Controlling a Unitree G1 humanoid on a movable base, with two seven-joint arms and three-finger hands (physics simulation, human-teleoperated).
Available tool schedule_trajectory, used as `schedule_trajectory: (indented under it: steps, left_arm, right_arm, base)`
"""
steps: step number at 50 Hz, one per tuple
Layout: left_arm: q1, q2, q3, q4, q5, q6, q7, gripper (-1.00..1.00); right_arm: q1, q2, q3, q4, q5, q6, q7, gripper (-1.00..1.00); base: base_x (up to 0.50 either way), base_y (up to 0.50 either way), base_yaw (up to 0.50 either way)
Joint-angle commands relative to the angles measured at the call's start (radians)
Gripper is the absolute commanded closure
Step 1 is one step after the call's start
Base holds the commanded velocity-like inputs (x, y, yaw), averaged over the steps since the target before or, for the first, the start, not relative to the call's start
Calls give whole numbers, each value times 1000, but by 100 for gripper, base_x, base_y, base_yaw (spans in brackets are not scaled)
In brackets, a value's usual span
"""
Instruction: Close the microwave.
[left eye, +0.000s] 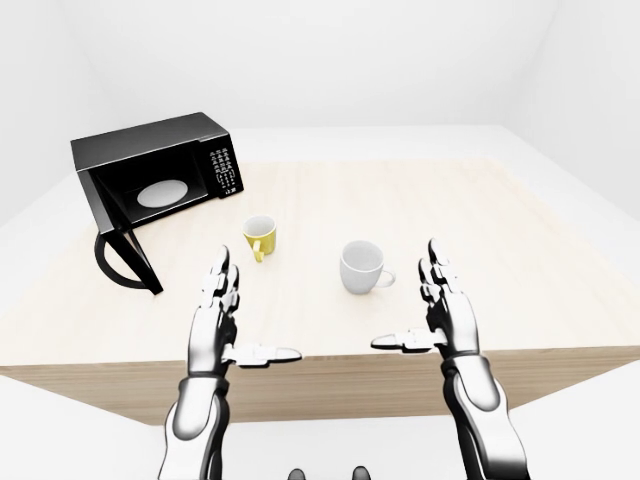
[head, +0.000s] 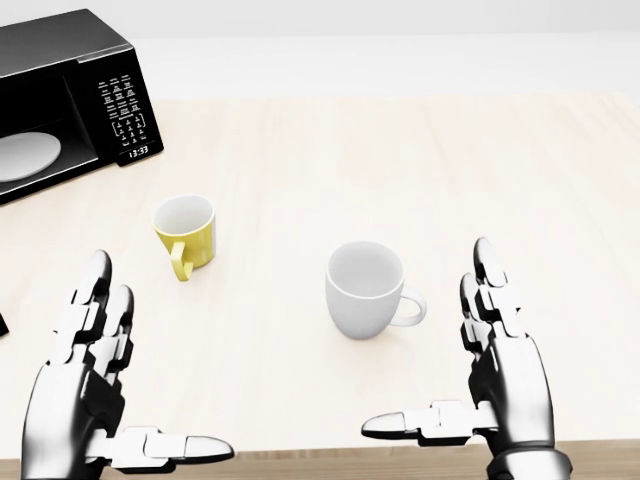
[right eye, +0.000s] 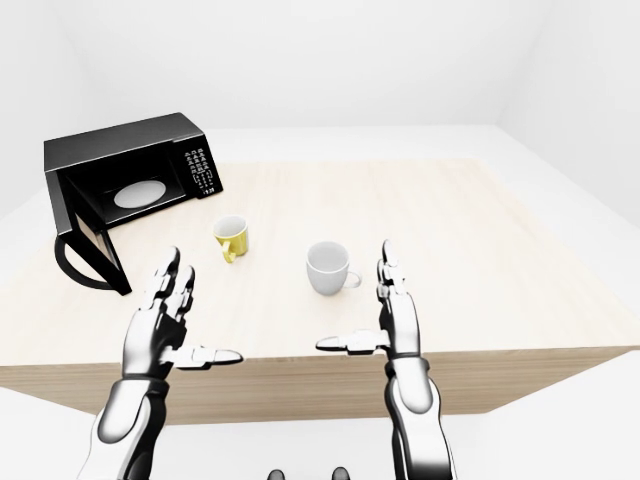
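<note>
A black microwave (left eye: 160, 170) stands at the upper left of the wooden table (left eye: 480, 230). Its door (left eye: 128, 258) hangs open, swung out toward me, and a white turntable plate (left eye: 162, 192) shows inside. My left hand (left eye: 235, 318) is open, fingers spread, over the table's near edge, to the right of the door and well apart from it. My right hand (left eye: 425, 305) is open too, at the lower right, empty.
A yellow mug (left eye: 261, 237) stands right of the microwave door. A white mug (left eye: 362, 266) stands near the table's middle, just left of my right hand. The table's near edge runs under both hands.
</note>
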Motion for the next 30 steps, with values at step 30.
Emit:
schedule_trajectory:
  steps: [30]
  left_arm:
    - [283, -26, 0, -394, -65, -21, -91, -100]
  right_arm:
    - [245, -15, 82, -432, -27, 0, -14, -100]
  base:
    - [0, 0, 0]
